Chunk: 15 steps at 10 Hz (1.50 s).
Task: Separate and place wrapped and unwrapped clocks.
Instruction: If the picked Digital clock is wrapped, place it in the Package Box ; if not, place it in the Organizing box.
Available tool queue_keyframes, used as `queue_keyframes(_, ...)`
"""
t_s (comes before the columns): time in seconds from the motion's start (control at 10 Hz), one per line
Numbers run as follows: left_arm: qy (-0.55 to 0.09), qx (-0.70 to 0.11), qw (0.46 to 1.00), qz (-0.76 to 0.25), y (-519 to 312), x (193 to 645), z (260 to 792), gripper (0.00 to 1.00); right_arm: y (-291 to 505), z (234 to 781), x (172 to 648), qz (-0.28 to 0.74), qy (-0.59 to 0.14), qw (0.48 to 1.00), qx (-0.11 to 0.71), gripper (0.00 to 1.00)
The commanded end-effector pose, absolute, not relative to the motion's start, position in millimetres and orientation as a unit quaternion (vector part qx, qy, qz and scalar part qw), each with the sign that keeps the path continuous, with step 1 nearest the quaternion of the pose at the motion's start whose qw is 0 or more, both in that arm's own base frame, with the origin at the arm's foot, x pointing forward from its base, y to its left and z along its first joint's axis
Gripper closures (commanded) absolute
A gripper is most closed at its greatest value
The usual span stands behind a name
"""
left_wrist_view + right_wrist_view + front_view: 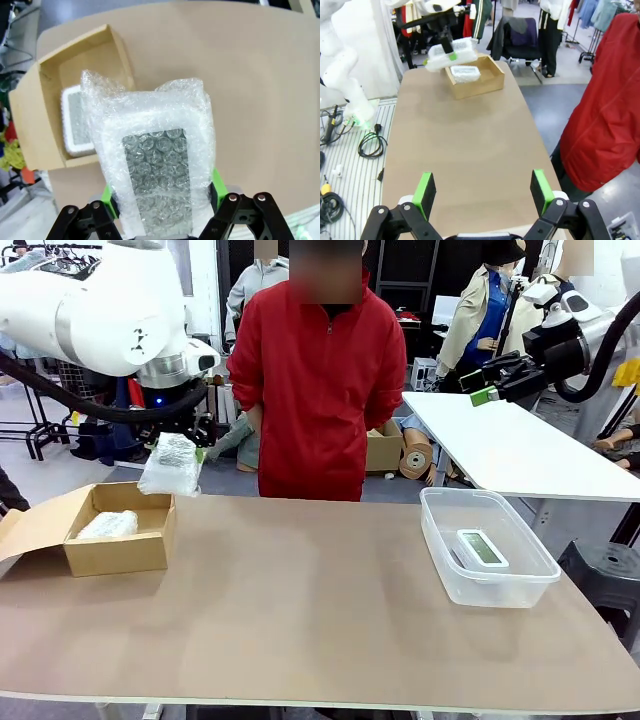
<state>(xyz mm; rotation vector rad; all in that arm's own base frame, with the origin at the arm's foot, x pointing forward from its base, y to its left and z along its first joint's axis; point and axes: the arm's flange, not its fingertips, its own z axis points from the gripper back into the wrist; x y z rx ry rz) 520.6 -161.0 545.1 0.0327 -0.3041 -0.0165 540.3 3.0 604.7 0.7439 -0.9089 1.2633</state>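
Observation:
My left gripper [185,445] is shut on a wrapped clock [171,465], which hangs in the air just above the far right corner of an open cardboard box [120,552]. Up close, in the left wrist view, the wrapped clock [155,165] shows a dark face through bubble wrap between the green pads. A second wrapped clock [108,525] lies inside the box. The unwrapped clock [482,548], white with a greenish screen, lies in a clear plastic tub [530,585] at the right. My right gripper [483,191] is open and empty, raised high off to the right [487,392].
A person in a red jacket [320,380] stands at the far side of the table, arms down. The box's flap [35,530] hangs open to the left. A white table [520,445] stands behind at the right.

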Motion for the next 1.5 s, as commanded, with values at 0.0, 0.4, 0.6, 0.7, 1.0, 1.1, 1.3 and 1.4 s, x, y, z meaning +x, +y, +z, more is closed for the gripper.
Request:
queue_keyframes(0.0,-0.16,-0.054,0.985,-0.022,-149.3,542.4,541.8,1.0,2.9,606.3,539.2,0.563,-0.403,0.644,0.327,0.0)
queue_keyframes(0.4,-0.178,-0.045,0.982,0.053,-92.3,584.7,516.9,1.0,2.9,606.3,539.2,0.563,-0.403,0.644,0.327,0.0)
queue_keyframes(0.6,-0.155,-0.003,0.987,0.051,-71.9,598.9,507.1,1.0,2.9,606.3,539.2,0.563,-0.403,0.644,0.327,0.0)
queue_keyframes(0.7,-0.142,0.006,0.989,0.044,-63.8,604.8,503.8,1.0,2.9,606.3,539.2,0.563,-0.403,0.644,0.327,0.0)
queue_keyframes(1.0,-0.099,0.062,0.992,0.036,-49.4,611.7,480.1,1.0,2.9,606.3,539.2,0.563,-0.403,0.644,0.327,0.0)
queue_keyframes(1.1,-0.093,0.078,0.991,0.055,-47.5,612.1,472.6,1.0,2.9,606.3,539.2,0.563,-0.403,0.644,0.327,0.0)
queue_keyframes(1.3,-0.096,0.054,0.993,0.039,-47.4,606.5,469.2,1.0,2.9,606.3,539.2,0.563,-0.403,0.644,0.327,0.0)
queue_keyframes(1.4,-0.096,0.054,0.993,0.039,-47.4,606.5,469.2,1.0,2.9,606.3,539.2,0.563,-0.403,0.644,0.327,0.0)
